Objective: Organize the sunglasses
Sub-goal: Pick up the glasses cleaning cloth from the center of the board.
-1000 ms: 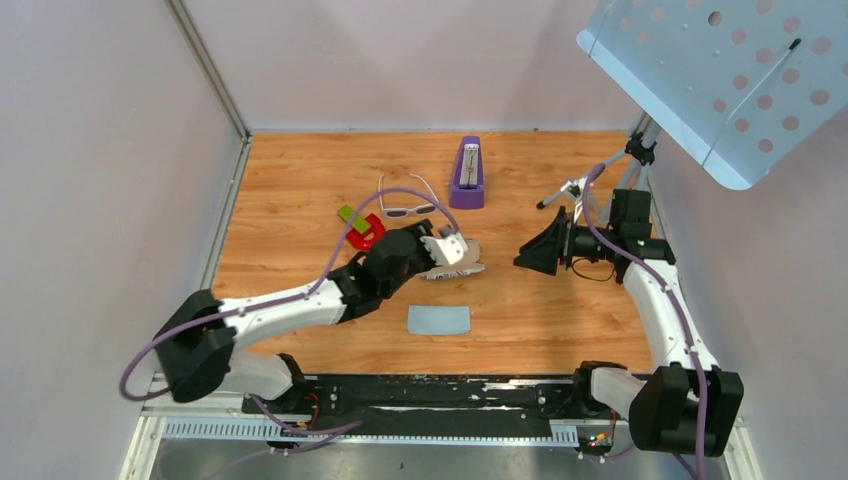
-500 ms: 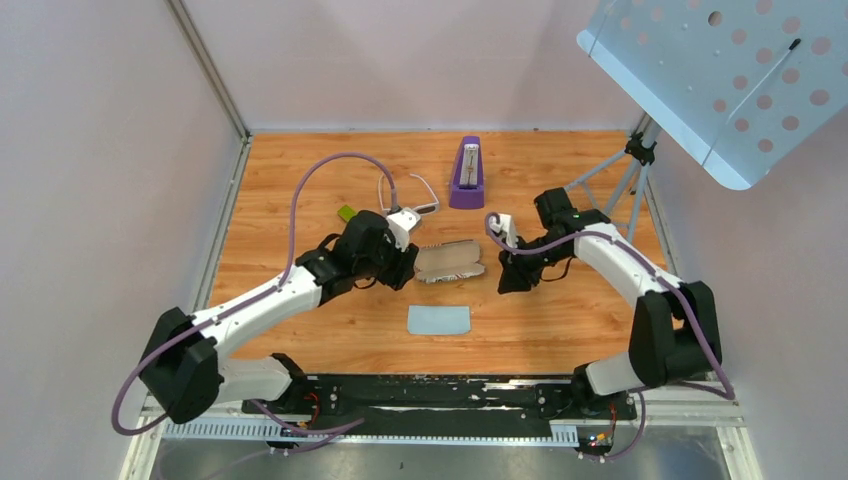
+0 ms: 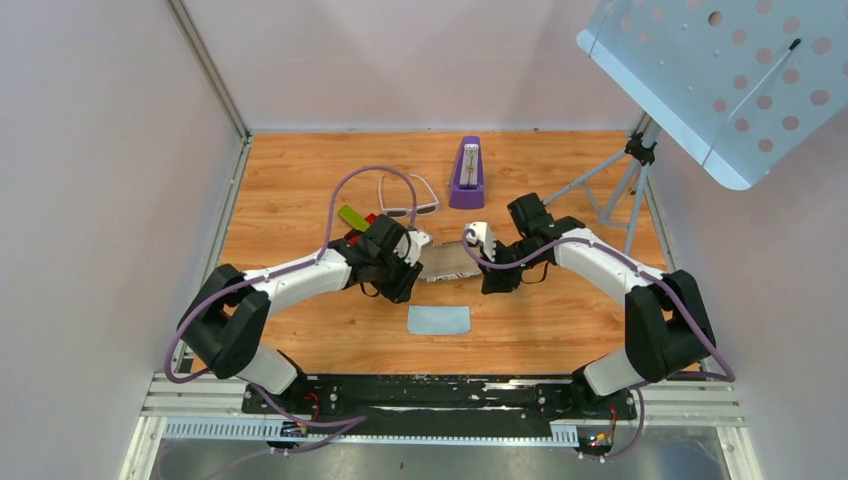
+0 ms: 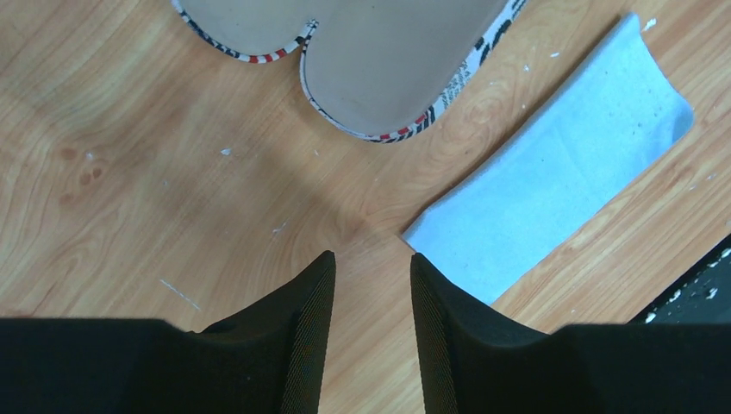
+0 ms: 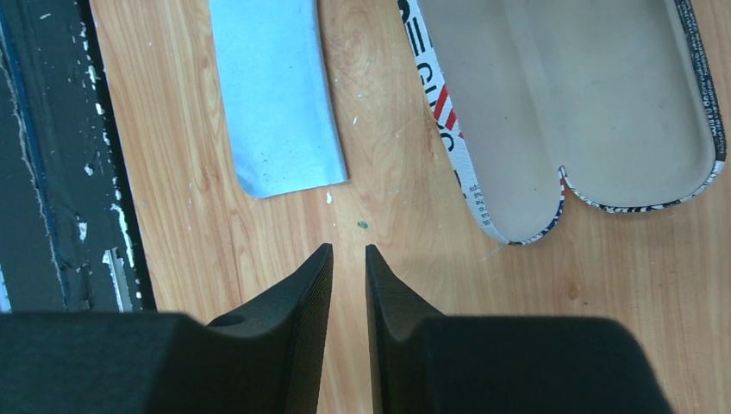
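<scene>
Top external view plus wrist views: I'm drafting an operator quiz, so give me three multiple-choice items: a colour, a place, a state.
1. What colour is the square cloth?
A. Red
B. Light blue
C. Yellow

2. Where do the slim white-framed sunglasses lie?
A. On the wooden table, beyond the stars-and-stripes patterned oblong case, near the purple metronome
B. Inside that case
C. On the cloth

3. That case is:
A. Shut
B. Open with sunglasses inside
C. Open and empty

Answers: 1 B, pale blue in every view; 2 A, they rest on bare wood at the far side; 3 C, both wrist views show only bare lining.
</scene>
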`<state>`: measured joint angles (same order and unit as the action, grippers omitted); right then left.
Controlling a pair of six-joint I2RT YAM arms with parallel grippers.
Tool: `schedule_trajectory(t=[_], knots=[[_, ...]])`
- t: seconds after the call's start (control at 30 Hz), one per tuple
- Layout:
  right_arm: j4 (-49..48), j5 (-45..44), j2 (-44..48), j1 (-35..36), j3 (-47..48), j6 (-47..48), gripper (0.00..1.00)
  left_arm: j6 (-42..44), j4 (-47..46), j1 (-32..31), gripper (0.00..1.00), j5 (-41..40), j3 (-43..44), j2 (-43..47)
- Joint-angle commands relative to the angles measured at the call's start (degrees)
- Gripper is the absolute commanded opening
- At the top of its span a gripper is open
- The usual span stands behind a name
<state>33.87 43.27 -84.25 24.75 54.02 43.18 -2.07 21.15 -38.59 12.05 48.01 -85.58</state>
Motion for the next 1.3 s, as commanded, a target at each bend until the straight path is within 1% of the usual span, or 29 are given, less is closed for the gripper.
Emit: schedule_trajectory(t=[0.0,0.17,0.3,0.43,0.6,0.63,0.7,0.83,1.03,1.27], knots=[[-1.26,-1.01,-0.24,0.69,-1.81,0.27,0.25,5.34,-1.77,0.18,0.4,3.82,0.91,0.53],[-1.56,-0.19,-2.92,1.73,-1.78,1.17,0.25,10.05,-2.97,0.18,0.4,4.53,0.45,-0.34],[-4.15,-2.09,-4.98,4.74,-2.01,1.61,0.25,11.26,-3.82,0.18,0.4,8.04,0.14,-0.4],[-5.28,-4.83,-5.72,8.58,-1.68,2.26,0.28,8.61,-5.63,0.63,0.42,6.85,-1.1,2.0],[-6.56,-9.24,-6.45,12.13,-1.42,2.19,0.29,2.58,-11.16,2.94,0.49,3.31,-6.13,9.5],[-6.72,-9.84,-6.67,12.55,-1.4,2.13,0.29,2.36,-11.19,3.6,0.5,2.76,-6.58,10.3],[-7.02,-10.49,-7.3,12.92,-1.27,1.92,0.3,-0.69,-10.54,4.96,0.53,0.39,-6.7,10.98],[-6.9,-11.18,-8.56,13.7,-0.87,1.99,0.3,-4.37,-8.61,7.27,0.59,-1.68,-5.25,9.96],[-6.69,-12.1,-9.57,14.58,-0.35,2.31,0.28,-6.05,-8.73,10.27,0.57,-1.62,-4.59,9.62],[-6.43,-13.06,-10.44,14.76,0.64,1.46,0.27,-6.02,-8.84,10.73,0.56,-1.27,-4.77,9.95]])
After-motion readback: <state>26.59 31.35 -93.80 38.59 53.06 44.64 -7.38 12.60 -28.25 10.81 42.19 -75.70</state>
